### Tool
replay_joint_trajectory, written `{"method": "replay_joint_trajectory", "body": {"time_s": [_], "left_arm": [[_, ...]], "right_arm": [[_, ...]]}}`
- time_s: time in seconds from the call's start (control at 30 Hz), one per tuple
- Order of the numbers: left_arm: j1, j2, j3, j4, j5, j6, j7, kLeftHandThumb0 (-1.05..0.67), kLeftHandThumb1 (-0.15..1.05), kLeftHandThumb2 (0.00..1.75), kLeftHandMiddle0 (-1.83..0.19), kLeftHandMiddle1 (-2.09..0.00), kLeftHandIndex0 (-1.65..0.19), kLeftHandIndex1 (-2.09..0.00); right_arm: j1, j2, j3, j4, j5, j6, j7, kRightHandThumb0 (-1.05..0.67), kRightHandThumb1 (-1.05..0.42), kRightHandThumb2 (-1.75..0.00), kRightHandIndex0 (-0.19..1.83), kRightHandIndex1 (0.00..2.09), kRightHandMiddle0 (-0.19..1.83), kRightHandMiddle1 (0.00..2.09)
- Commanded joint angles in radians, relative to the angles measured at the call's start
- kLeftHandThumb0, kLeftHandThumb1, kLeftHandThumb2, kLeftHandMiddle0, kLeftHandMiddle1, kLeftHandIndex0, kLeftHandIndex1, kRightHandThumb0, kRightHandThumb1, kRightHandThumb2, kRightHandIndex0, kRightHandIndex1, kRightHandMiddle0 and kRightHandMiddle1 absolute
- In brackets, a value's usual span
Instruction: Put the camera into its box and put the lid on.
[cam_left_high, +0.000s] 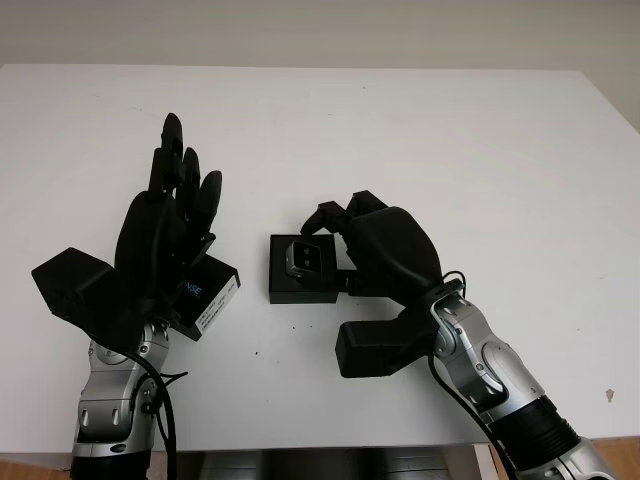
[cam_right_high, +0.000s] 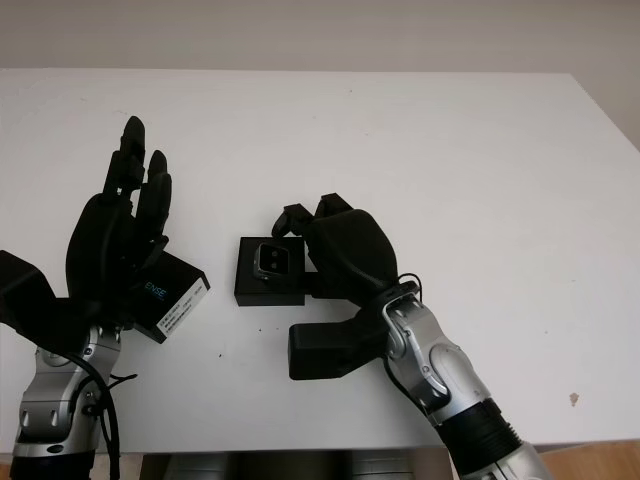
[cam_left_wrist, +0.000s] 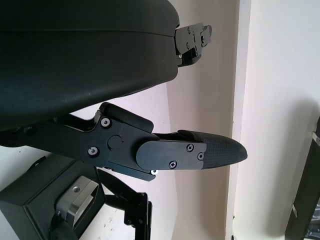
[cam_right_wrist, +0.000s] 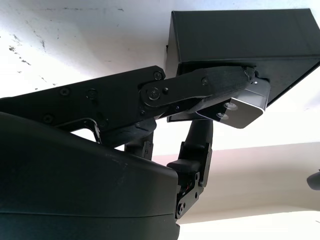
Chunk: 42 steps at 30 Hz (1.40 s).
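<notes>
Far left: left hand (cam_left_high: 165, 235) raised above the table (cam_left_high: 420, 140), open and holding nothing, fingers pointing up and away, hovering over the lid (cam_left_high: 205, 290). Lid flat on the table beneath that hand, black, with a white label along one edge, well short of the box. Near the middle: box (cam_left_high: 300, 285), black and shallow, still uncovered, sitting flat. Camera (cam_left_high: 304, 258) small, silver-grey, with dark lenses on its face, lying over the back part of the box; whether fully seated in its recess or only resting there, not clear. Just right of it: right hand (cam_left_high: 375, 245) curled around the camera, fingertips (cam_left_high: 318, 216) hooked over its far side, one finger pressed along its body in the right wrist view. Likely light, rigid and smooth-sided, so probably apt to slip under a loose pinch; lens face best left untouched, with hold taken on the short ends or the plain metal edges. Lid probably thin card, light and easily dented, better taken by opposite edges than by the middle, then lowered square over the box.
</notes>
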<state>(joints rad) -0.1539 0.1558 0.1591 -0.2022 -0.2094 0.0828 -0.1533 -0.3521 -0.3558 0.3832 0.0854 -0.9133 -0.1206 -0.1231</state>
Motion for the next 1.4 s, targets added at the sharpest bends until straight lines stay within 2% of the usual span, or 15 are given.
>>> {"method": "replay_joint_trajectory", "body": {"time_s": [0.0, 0.23, 0.67, 1.03, 1.27, 1.37], "left_arm": [[0.01, 0.004, 0.0, -0.02, -0.004, 0.001, -0.003, -0.75, 1.05, 0.39, 0.19, 0.0, 0.19, 0.0], [0.017, 0.007, 0.006, -0.036, -0.01, 0.016, -0.004, -0.76, 1.05, 0.39, 0.19, 0.0, 0.19, 0.0], [0.025, 0.007, 0.008, -0.052, -0.019, 0.031, -0.002, -0.76, 1.05, 0.37, 0.19, 0.0, 0.19, 0.0], [0.024, 0.006, 0.006, -0.053, -0.015, 0.034, 0.001, -0.76, 1.05, 0.37, 0.19, 0.0, 0.19, 0.0], [0.021, 0.005, 0.007, -0.05, -0.019, 0.033, -0.002, -0.76, 1.05, 0.36, 0.19, 0.0, 0.19, 0.0], [0.019, 0.004, 0.007, -0.052, -0.019, 0.042, 0.003, -0.76, 1.05, 0.36, 0.19, 0.0, 0.19, 0.0]], "right_arm": [[0.003, -0.006, 0.011, 0.003, 0.013, -0.037, -0.015, -0.5, -1.0, -0.05, 0.16, 1.51, 0.31, 1.27], [0.008, -0.004, 0.008, -0.001, 0.033, -0.052, -0.011, -0.47, -0.96, -0.05, 0.04, 1.62, 0.31, 1.36], [0.007, -0.004, 0.015, 0.015, 0.036, -0.048, 0.001, -0.45, -0.97, -0.06, 0.03, 1.66, 0.41, 1.41], [-0.012, -0.02, 0.035, 0.055, -0.017, -0.057, -0.044, -0.5, -0.99, -0.06, 0.1, 1.65, 0.5, 1.43], [-0.018, -0.017, 0.035, 0.069, -0.007, -0.072, -0.067, -0.49, -0.98, -0.05, 0.11, 1.62, 0.49, 1.5], [-0.018, -0.016, 0.03, 0.068, 0.004, -0.076, -0.064, -0.49, -0.97, -0.05, 0.1, 1.6, 0.42, 1.63]]}}
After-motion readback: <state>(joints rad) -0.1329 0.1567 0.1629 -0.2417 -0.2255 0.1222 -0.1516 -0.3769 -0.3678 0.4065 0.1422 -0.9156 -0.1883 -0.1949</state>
